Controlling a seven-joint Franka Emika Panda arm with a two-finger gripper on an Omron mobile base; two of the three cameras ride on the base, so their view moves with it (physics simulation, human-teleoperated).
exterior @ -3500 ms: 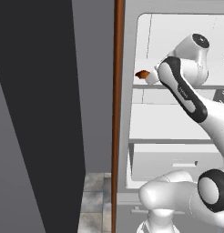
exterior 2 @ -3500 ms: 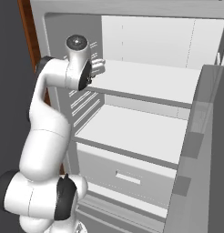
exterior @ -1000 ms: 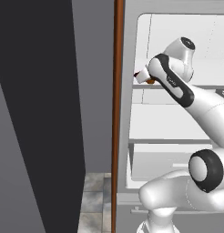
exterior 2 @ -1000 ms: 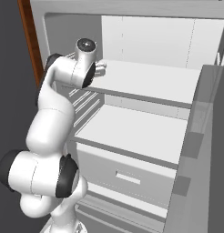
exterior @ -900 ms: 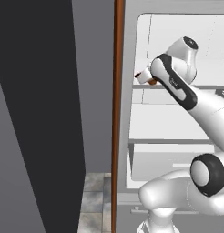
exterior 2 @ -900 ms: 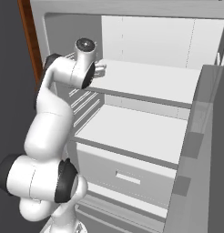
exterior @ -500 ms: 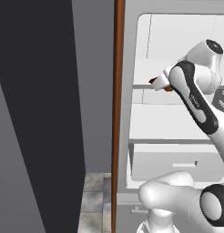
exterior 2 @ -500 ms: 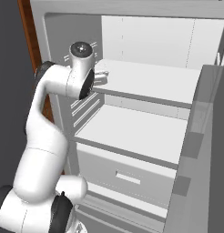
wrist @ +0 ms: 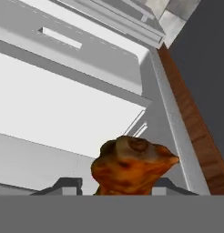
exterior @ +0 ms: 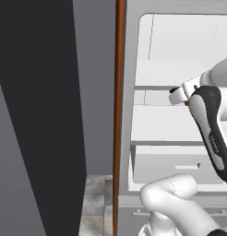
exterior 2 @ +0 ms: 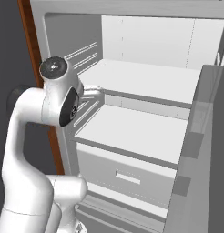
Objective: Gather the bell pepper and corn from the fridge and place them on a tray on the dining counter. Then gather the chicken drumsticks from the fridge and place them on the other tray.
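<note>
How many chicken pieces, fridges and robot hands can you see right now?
Chicken drumstick: 1, between the fingers of the hand
Fridge: 1, standing open
Hand: 1
Total: 3

To your left stands a tall dark grey wall panel (exterior: 37, 115). Beside it runs a narrow reddish-brown wooden vertical strip (exterior: 119, 110), top to bottom. Low down, you see a grey marbled tile floor (exterior: 94, 203) between them.
</note>
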